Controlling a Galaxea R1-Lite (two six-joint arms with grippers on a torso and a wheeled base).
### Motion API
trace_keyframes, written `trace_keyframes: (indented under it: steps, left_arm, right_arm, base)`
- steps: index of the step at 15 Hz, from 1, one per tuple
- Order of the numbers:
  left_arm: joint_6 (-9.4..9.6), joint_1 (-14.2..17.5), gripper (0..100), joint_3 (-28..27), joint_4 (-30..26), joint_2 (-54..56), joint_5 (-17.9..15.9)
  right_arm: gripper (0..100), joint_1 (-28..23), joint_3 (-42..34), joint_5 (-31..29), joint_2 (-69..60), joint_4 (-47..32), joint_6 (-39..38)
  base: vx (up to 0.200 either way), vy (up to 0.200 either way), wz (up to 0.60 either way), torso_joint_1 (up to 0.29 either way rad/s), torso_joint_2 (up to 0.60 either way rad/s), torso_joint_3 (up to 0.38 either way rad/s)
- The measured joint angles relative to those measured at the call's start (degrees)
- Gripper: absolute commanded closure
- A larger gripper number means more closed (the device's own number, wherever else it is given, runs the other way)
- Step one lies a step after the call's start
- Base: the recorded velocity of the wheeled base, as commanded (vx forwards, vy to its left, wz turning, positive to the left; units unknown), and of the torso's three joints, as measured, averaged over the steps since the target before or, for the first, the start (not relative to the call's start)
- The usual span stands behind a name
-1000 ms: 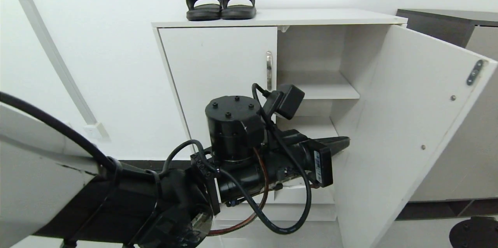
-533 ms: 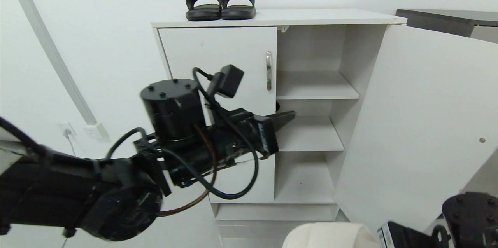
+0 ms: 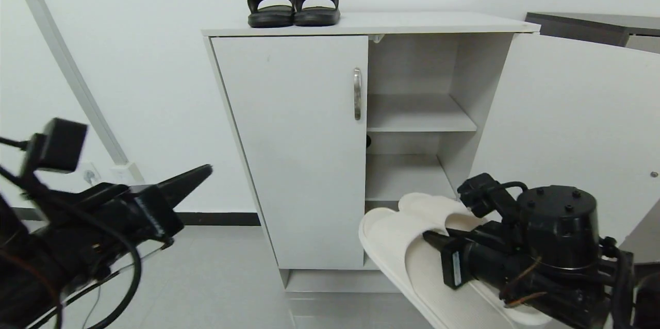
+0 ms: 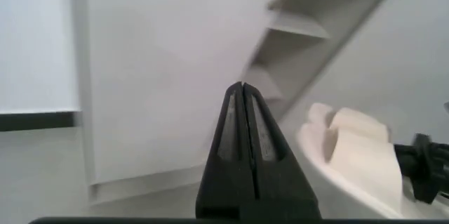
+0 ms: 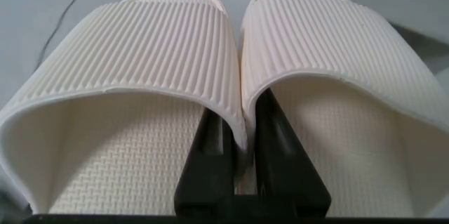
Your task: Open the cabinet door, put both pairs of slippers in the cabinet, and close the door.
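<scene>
Item, white slippers [image 3: 389, 233]: the pair is pinched by its inner strap walls in my right gripper [image 5: 242, 147], lower right of the frame, just before the open bay of the cabinet [image 3: 438, 22] and not yet inside. The black slippers [image 3: 294, 6] sit on the cabinet top, upper centre. Item, left gripper [image 4: 243, 101]: fingers pressed together on nothing, lower left, well apart from the cabinet. Handling, as I judge it: I should carry the pair toes-first and level onto the middle shelf [image 3: 407, 177], steer off the open door [image 3: 567, 128] at right, and release only once both soles rest flat.
</scene>
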State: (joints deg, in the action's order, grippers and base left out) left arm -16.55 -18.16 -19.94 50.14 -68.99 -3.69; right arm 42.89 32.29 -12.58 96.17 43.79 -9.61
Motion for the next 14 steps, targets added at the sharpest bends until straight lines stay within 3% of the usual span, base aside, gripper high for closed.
trace_keyframes:
  steps: [2,4,7,9,12,14]
  left_arm:
    - [2.84,1.08,100,2.67,-6.52,8.16,6.03]
    - [5.14,1.61,100,3.90,-17.47,17.31,13.41]
    - [6.63,2.29,100,4.44,-31.04,31.73,23.20]
    - [7.67,6.34,100,5.06,-39.58,41.64,25.97]
    - [11.54,13.09,100,6.56,-51.44,55.19,27.39]
    - [12.90,16.54,100,9.40,-54.26,61.68,27.70]
  right_arm:
    - [100,0.30,5.27,-9.14,5.12,1.26,-2.62]
    - [100,0.30,10.34,-17.53,10.01,1.89,-3.80]
    - [100,-0.26,13.40,-20.07,14.13,3.06,-4.02]
    - [100,-0.28,13.52,-20.24,15.15,3.51,-3.99]
    - [100,-0.20,13.59,-20.26,15.82,3.69,-3.96]
    - [100,-0.11,13.59,-20.42,16.24,3.69,-3.96]
  base:
    - [0.000,0.000,0.00,0.000,0.00,0.000]
    - [0.000,0.000,0.00,0.000,0.00,0.000]
    - [0.000,0.000,0.00,0.000,0.00,0.000]
    - [0.000,0.000,0.00,0.000,0.00,0.000]
    - [0.000,0.000,0.00,0.000,0.00,0.000]
    - [0.000,0.000,0.00,0.000,0.00,0.000]
